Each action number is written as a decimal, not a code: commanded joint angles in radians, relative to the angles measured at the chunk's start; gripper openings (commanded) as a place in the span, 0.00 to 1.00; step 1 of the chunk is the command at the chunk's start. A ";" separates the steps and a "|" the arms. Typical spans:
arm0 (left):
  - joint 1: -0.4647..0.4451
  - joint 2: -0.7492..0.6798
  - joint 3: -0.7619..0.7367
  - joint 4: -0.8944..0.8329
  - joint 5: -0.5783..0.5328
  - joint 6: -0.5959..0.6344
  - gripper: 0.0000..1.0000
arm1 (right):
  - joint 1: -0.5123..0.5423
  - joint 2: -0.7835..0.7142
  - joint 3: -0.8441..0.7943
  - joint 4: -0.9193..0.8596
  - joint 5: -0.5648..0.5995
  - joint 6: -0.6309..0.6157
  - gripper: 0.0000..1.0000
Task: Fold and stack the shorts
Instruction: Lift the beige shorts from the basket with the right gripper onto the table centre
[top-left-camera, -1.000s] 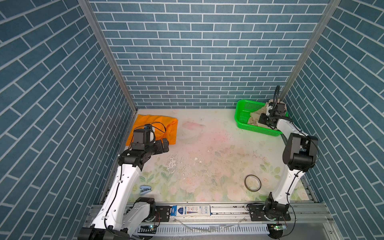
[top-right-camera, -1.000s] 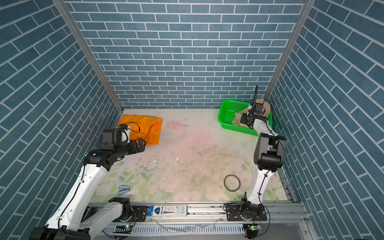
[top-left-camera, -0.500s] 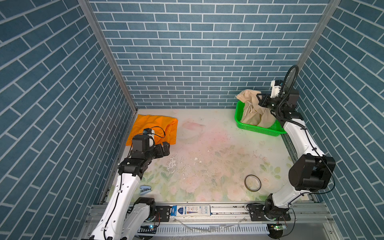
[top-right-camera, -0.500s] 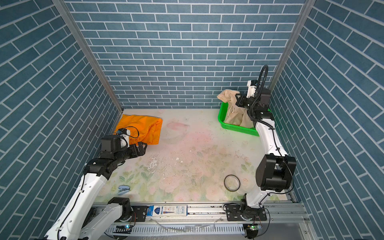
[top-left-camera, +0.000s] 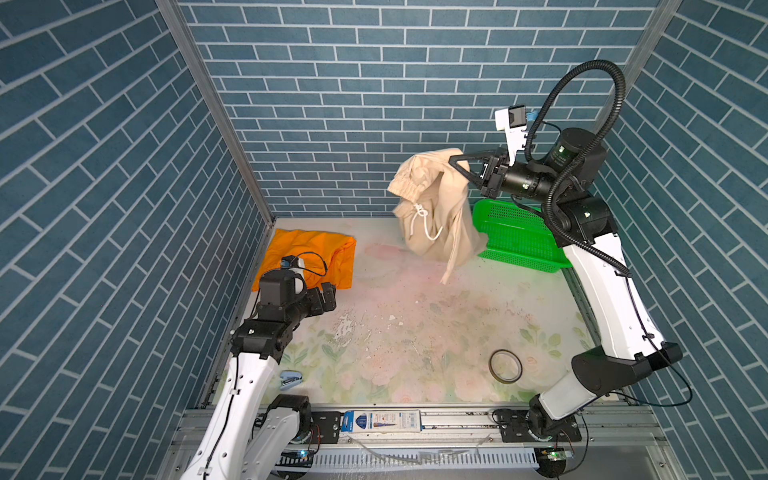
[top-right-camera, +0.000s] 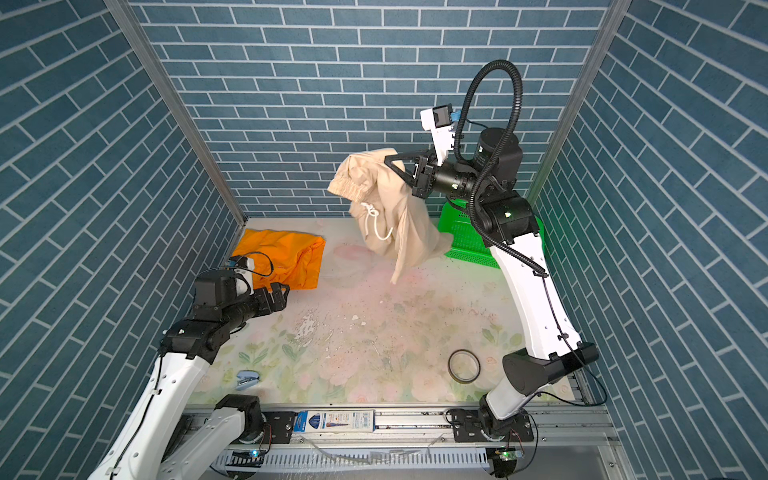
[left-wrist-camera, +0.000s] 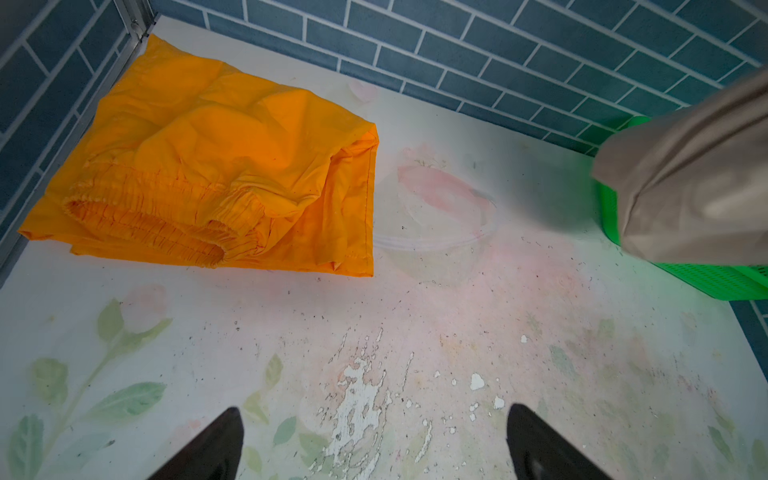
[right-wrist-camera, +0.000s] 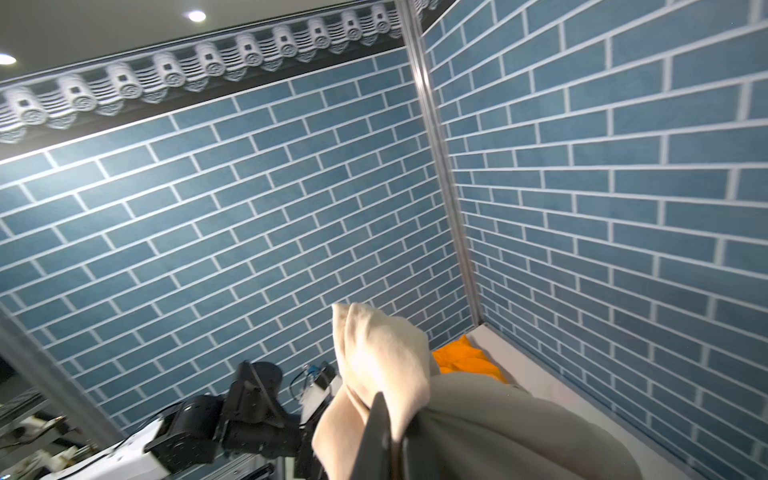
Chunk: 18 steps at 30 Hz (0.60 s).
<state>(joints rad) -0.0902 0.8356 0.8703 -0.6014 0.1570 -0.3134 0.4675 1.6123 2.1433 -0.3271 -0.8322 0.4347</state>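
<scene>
- Beige cloth is pinched in my right hand (top-left-camera: 453, 159), closed tight on a bunched fold of the beige shorts (top-left-camera: 434, 216). The rest hangs free in the air above the desk (top-left-camera: 415, 332), just left of the green basket (top-left-camera: 519, 241).
- Risk: the bite looks small and sits on a gathered fold, not on the waistband (top-left-camera: 409, 187). A quick swing could let the cloth slide out and fall in a heap.
- Risk: one trailing leg hangs lowest, near the basket's front corner. It could snag there, or drag on the desk and twist.
- Risk: held from a single point, the pair will likely land crumpled and be hard to flatten for folding.
- Look: soft and creased, elastic waist gathered and pushed out to one side, white drawstring (top-left-camera: 423, 222) knotted and dangling.
- My left hand (left-wrist-camera: 374, 409), fingers wide apart and holding nothing, hovers low over the desk just beside the orange shorts (left-wrist-camera: 216, 174).
- The orange shorts lie folded and flat in the far left corner by the wall. A careless drop could land the beige pair askew on them.
</scene>
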 joint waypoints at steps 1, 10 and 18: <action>-0.001 0.020 0.063 -0.065 -0.022 0.038 1.00 | 0.060 0.012 0.003 -0.005 -0.029 0.070 0.00; 0.000 0.068 0.072 -0.070 0.125 0.034 1.00 | 0.060 -0.153 -0.509 0.091 0.196 0.162 0.00; -0.027 0.071 -0.151 0.178 0.363 -0.099 1.00 | -0.131 -0.220 -1.107 0.403 0.228 0.364 0.00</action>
<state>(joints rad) -0.0971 0.9039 0.7879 -0.5426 0.4042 -0.3428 0.3893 1.4284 1.1255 -0.0998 -0.6350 0.6861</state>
